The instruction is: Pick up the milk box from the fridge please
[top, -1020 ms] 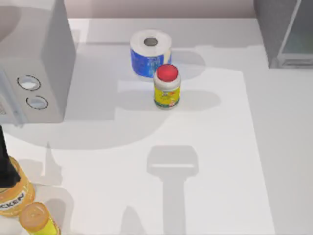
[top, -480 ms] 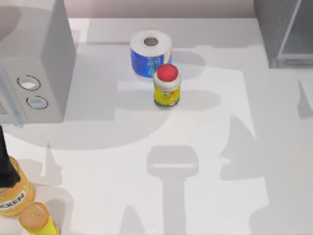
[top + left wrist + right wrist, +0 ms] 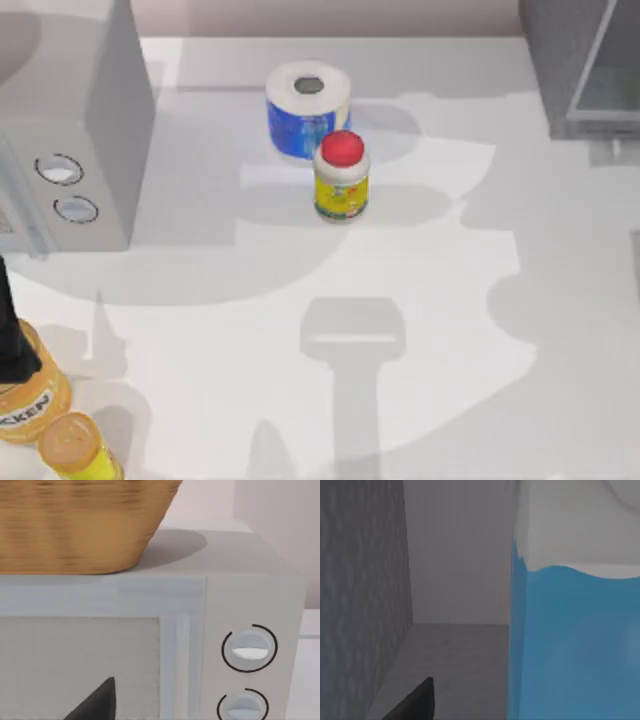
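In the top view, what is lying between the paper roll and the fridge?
Nothing: the top view shows bare white table between the paper roll and the fridge.

Inside the fridge (image 3: pixel 365 590), open floor is seen between its dark side wall and the milk box (image 3: pixel 575 630). On the table (image 3: pixel 420 380), passage at centre back is blocked by the paper roll (image 3: pixel 307 108) and red-capped bottle (image 3: pixel 341 177).
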`<move>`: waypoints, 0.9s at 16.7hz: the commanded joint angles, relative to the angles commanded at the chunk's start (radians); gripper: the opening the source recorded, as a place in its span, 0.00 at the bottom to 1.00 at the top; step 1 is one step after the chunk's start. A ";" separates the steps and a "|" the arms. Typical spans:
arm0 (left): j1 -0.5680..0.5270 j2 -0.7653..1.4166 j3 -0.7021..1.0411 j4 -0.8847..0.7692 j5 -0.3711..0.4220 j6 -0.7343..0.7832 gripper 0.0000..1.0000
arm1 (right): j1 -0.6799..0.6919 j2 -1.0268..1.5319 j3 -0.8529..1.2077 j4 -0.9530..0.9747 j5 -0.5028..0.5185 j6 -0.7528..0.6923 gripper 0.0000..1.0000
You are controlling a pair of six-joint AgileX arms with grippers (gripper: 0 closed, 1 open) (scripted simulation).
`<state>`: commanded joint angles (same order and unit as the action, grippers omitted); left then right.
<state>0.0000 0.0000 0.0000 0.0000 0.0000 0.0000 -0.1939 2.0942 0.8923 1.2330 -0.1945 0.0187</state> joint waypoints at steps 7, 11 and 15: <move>0.000 0.000 0.000 0.000 0.000 0.000 1.00 | -0.004 0.029 0.038 -0.038 0.028 -0.005 1.00; 0.000 0.000 0.000 0.000 0.000 0.000 1.00 | 0.003 0.094 0.155 -0.092 0.039 -0.006 1.00; 0.000 0.000 0.000 0.000 0.000 0.000 1.00 | 0.015 0.167 0.310 -0.169 0.052 -0.006 1.00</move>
<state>0.0000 0.0000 0.0000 0.0000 0.0000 0.0000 -0.1791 2.2615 1.2025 1.0644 -0.1429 0.0124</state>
